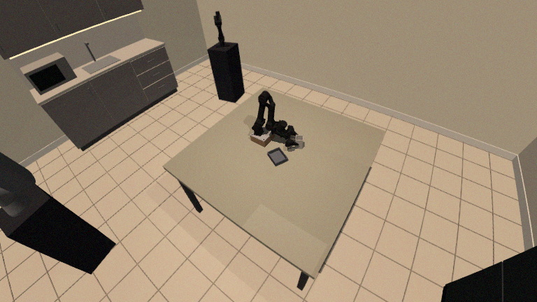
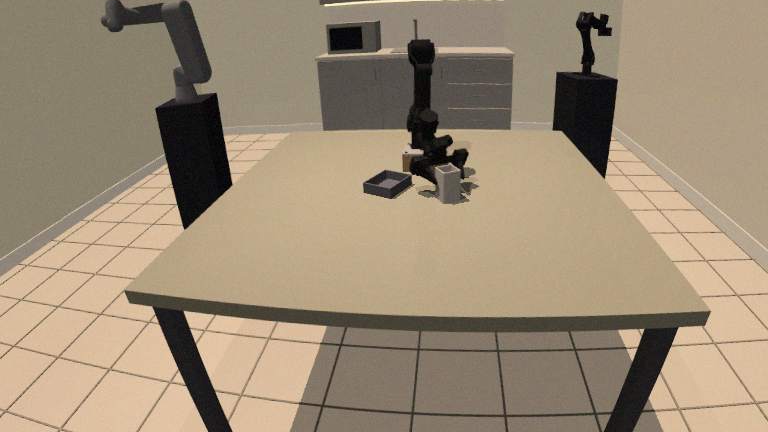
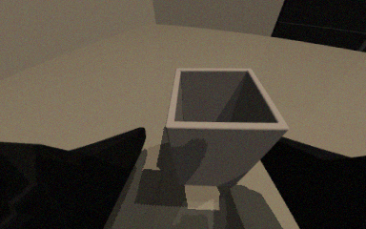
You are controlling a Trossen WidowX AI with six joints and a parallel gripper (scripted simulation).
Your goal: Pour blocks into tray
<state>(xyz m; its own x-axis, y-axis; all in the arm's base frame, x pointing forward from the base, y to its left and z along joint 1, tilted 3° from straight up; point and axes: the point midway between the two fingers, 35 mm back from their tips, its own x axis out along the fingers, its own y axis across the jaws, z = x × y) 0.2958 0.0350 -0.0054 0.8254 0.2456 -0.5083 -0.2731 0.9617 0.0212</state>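
Across the table (image 1: pixel 317 187) (image 2: pixel 419 257) in the top view, the end effector (image 1: pixel 294 137) (image 2: pixel 441 173) (image 3: pixel 197 134) reaches the cup (image 1: pixel 299 138) (image 2: pixel 448 185) (image 3: pixel 219 155); the tray (image 1: pixel 277 156) (image 2: pixel 387 184) lies nearby. From the exterior, the cup stands upright beside the tray; lifting and pouring remain undone. At the wrist, the fingers are wide apart, unclamped, flanking the cup; its blocks cannot be seen; grasping seems next.

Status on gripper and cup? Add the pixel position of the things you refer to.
Gripper (image 1: pixel 294 136) (image 2: pixel 440 169) (image 3: pixel 197 134) open, nothing held. Cup (image 1: pixel 299 138) (image 2: pixel 449 185) (image 3: pixel 219 155) upright on table, fingers either side. Blocks not visible. Tray (image 1: pixel 268 151) (image 2: pixel 380 188) beside, no obstruction seen.
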